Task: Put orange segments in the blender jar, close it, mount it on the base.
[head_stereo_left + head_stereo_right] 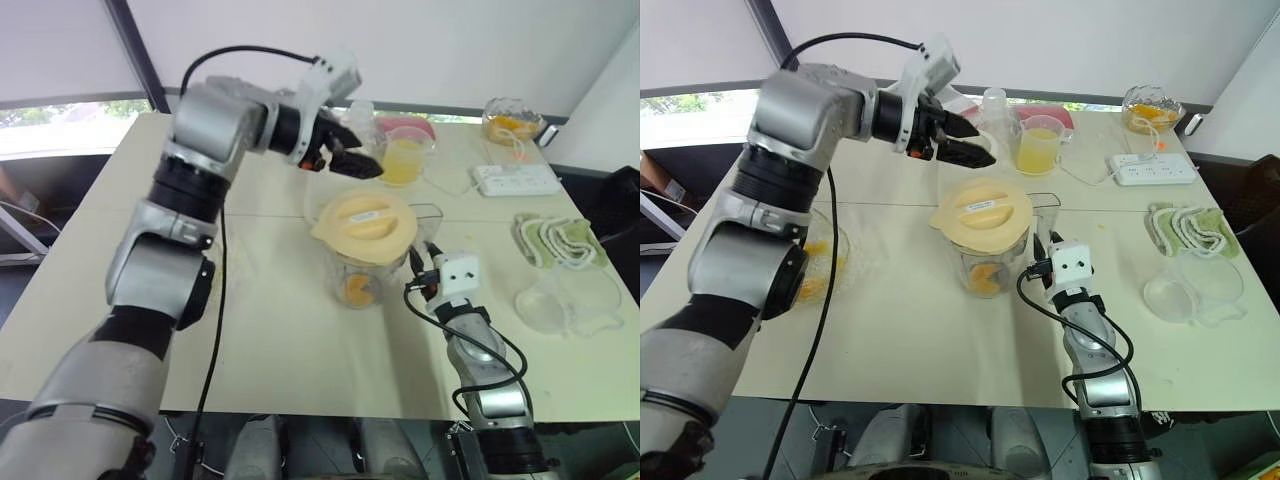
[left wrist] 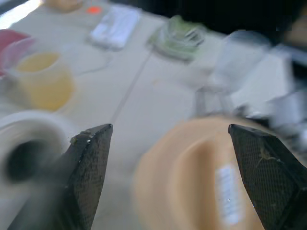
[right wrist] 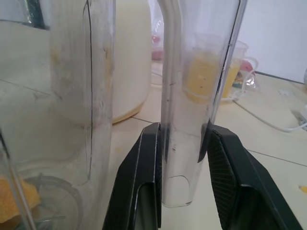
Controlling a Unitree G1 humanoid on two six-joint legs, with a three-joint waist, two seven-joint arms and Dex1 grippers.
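Observation:
The blender jar (image 1: pixel 338 268) stands mid-table with a cream lid (image 1: pixel 365 222) resting on top. Orange segments (image 1: pixel 985 277) lie at its bottom near the blade. My right gripper (image 3: pixel 182 129) is shut on the jar's clear side handle (image 3: pixel 192 72), holding it from the near right side (image 1: pixel 425 275). My left gripper (image 2: pixel 168 129) (image 1: pixel 975 152) hangs open and empty above the lid, a little behind the jar. The cream-white base (image 2: pixel 29 143), its dark socket facing up, stands just behind the jar under that gripper.
A cup of yellow juice (image 1: pixel 405 160) and a pink item (image 1: pixel 405 125) sit behind the jar. A power strip (image 1: pixel 515 180) and a glass bowl of fruit (image 1: pixel 512 120) are back right. A green-white cloth (image 1: pixel 560 240) and a clear container (image 1: pixel 560 300) lie right. A clear bowl (image 1: pixel 825 260) sits left.

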